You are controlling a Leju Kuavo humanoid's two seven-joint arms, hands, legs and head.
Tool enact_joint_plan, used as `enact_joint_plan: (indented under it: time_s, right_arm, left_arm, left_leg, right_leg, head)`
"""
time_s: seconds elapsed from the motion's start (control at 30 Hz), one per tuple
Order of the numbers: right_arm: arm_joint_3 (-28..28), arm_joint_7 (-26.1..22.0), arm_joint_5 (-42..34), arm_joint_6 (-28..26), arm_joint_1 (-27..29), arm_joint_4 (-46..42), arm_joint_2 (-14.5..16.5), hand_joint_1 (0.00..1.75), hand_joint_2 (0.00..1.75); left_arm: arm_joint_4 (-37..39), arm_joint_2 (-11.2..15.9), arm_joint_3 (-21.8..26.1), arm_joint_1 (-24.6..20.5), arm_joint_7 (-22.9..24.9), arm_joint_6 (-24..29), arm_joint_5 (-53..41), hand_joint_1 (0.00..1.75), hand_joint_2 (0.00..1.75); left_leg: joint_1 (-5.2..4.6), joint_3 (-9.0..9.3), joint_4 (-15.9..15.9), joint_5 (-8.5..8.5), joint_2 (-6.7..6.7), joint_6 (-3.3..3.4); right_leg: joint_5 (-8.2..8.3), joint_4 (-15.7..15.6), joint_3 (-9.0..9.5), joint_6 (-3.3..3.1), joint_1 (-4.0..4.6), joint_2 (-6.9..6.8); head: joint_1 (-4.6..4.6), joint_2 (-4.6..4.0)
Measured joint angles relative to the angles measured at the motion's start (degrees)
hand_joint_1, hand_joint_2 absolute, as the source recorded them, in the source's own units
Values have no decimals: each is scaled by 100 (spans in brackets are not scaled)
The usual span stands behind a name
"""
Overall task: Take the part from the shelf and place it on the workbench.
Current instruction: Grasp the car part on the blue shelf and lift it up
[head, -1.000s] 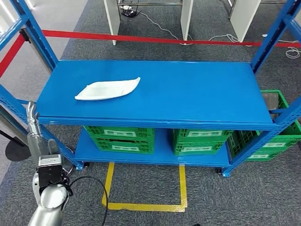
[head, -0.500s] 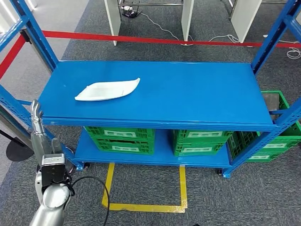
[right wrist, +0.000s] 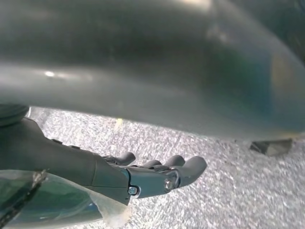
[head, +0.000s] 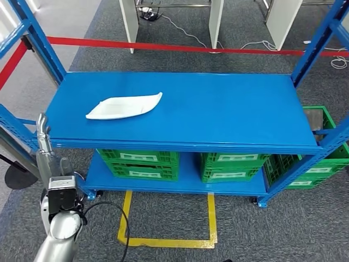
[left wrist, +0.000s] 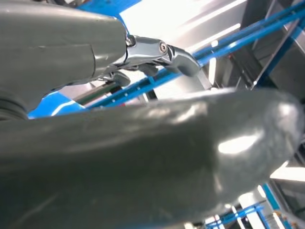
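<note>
A flat white leaf-shaped part [head: 124, 105] lies on the left half of the blue shelf's top board [head: 230, 109]. My left hand [head: 44, 150] is raised at the lower left, below and in front of the shelf's left corner, well short of the part, with fingers straight and nothing in it. The left wrist view has its thumb and outstretched fingers [left wrist: 162, 52] against the blue frame. My right hand [right wrist: 151, 176] hangs over grey carpet, fingers loosely extended and holding nothing.
Green crates [head: 139, 161] sit on the lower shelf board, and more green crates [head: 325, 158] stand at the right. Blue uprights [head: 39, 43] frame the shelf ends. A yellow square [head: 168, 218] marks the carpet in front. A red barrier tape [head: 164, 46] runs behind.
My left hand has risen a little and shifted slightly right towards the shelf's left corner. The part has not moved.
</note>
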Motion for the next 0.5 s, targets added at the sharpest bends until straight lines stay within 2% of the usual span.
enact_joint_plan:
  time_s: [0.07,0.1,0.2,0.23,0.27,0.3,0.33,0.37,0.4,0.43,0.5]
  right_arm:
    - [1,-2,2,2,1,0,1,0,0]
    - [0,-2,3,0,-2,0,1,0,0]
    - [0,-1,4,-4,1,0,-1,0,0]
    - [1,1,4,-2,10,0,-1,0,0]
    - [1,3,5,3,19,1,-1,0,0]
    - [1,4,7,6,27,1,-1,0,0]
    - [1,4,7,8,29,1,-1,0,0]
    - [1,4,8,9,28,3,-1,0,0]
    - [1,4,9,8,23,4,-1,0,0]
    - [1,4,10,6,17,5,-1,0,0]
    - [1,4,20,-7,12,7,-1,0,0]
  left_arm:
    - [-2,-12,-5,-4,1,0,-1,0,0]
    - [-3,-22,-9,-10,1,0,-2,0,0]
    - [-2,-44,-24,-15,2,-2,-8,0,0]
    - [-2,-45,-27,-12,2,-5,-10,0,0]
    - [-2,-46,-28,-10,3,-9,-12,0,0]
    - [-2,-48,-28,-8,3,-12,-15,0,0]
    - [-2,-50,-30,-6,3,-15,-20,0,0]
    - [-2,-51,-30,-6,3,-15,-24,0,0]
    - [-2,-52,-31,-6,5,-15,-27,0,0]
    - [-2,-53,-31,-6,7,-15,-31,0,0]
    - [-2,-53,-33,-2,10,-9,-46,0,0]
  left_leg:
    - [28,56,-79,10,0,40]
    - [44,91,-119,10,3,68]
    - [48,136,-137,-38,9,122]
    - [46,156,-136,-61,7,126]
    - [46,189,-135,-89,2,123]
    - [47,238,-134,-124,-4,115]
    - [47,296,-132,-168,-8,99]
    - [36,345,-125,-216,-11,71]
    - [25,379,-110,-257,-12,42]
    - [13,399,-99,-287,-12,17]
    - [6,414,-91,-315,-12,-20]
  right_leg:
    - [-74,82,-38,55,2,-13]
    - [-174,283,-141,73,6,-16]
    - [-548,1365,-787,99,8,-20]
    - [-554,1591,-957,107,8,-20]
    - [-446,1609,-1024,110,7,-21]
    - [-234,1405,-976,107,6,-23]
    - [33,1031,-834,99,5,-27]
    - [222,656,-658,87,12,-33]
    - [324,345,-500,61,16,-37]
    - [346,162,-398,33,23,-38]
    - [272,86,-334,-37,32,-29]
  head:
    - [10,0]
    - [21,0]
    - [42,0]
    - [40,0]
    - [42,0]
    - [42,0]
    - [42,0]
    - [43,0]
    - [41,0]
    - [36,0]
    - [28,0]
